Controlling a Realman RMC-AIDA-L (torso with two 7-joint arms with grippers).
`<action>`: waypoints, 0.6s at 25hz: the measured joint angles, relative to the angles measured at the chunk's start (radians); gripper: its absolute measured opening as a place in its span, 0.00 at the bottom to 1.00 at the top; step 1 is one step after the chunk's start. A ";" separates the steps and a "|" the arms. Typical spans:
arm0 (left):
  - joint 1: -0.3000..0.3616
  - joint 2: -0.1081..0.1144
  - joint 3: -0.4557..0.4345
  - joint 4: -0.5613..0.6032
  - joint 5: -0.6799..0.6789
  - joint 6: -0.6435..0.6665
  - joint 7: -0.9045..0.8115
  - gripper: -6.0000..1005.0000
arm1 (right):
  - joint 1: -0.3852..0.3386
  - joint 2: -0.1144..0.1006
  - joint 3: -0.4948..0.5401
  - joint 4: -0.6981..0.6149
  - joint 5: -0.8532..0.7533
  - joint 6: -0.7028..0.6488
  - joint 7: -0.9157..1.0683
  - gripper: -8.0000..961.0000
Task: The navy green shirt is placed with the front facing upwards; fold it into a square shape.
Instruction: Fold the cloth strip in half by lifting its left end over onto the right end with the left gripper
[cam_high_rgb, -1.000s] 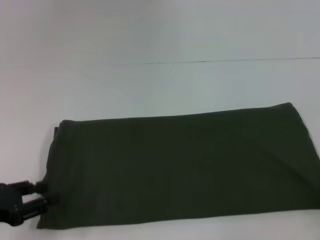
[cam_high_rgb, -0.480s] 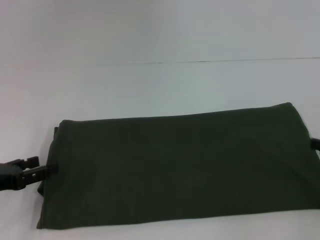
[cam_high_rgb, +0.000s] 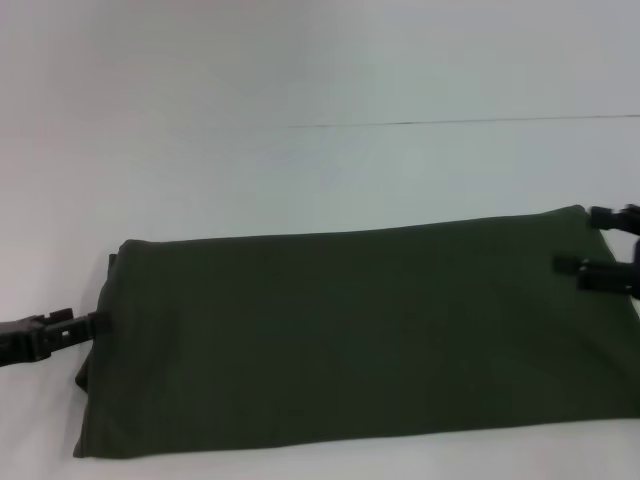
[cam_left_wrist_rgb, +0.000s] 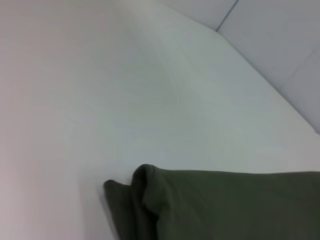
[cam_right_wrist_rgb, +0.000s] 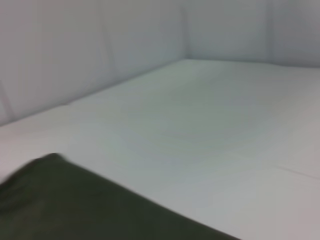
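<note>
Navy green shirt (cam_high_rgb: 360, 335), limp folded cloth, wants pinching at its short ends: left end effector (cam_high_rgb: 72, 328) looks clenched there, right end effector (cam_high_rgb: 598, 247) spread.

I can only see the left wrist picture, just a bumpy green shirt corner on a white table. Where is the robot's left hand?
Observer: In the head view, the left gripper is at the middle of the shirt's left edge.
Operator: Is the other hand there too?
Observer: Yes, the right gripper is at the shirt's far right corner, fingers open.
Operator: Is the shirt a square?
Observer: No, it lies as a long rectangle, with no lettering showing.
</note>
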 joint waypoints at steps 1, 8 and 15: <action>0.000 0.000 0.000 0.002 0.001 -0.003 -0.019 0.76 | 0.002 0.000 -0.013 0.012 0.007 -0.011 -0.018 0.95; 0.012 -0.002 0.015 0.051 0.018 -0.013 -0.116 0.76 | 0.022 0.003 -0.084 0.089 0.036 -0.023 -0.063 0.95; -0.002 -0.003 0.158 0.131 0.099 -0.055 -0.329 0.76 | 0.044 0.002 -0.092 0.157 0.034 0.024 -0.075 0.95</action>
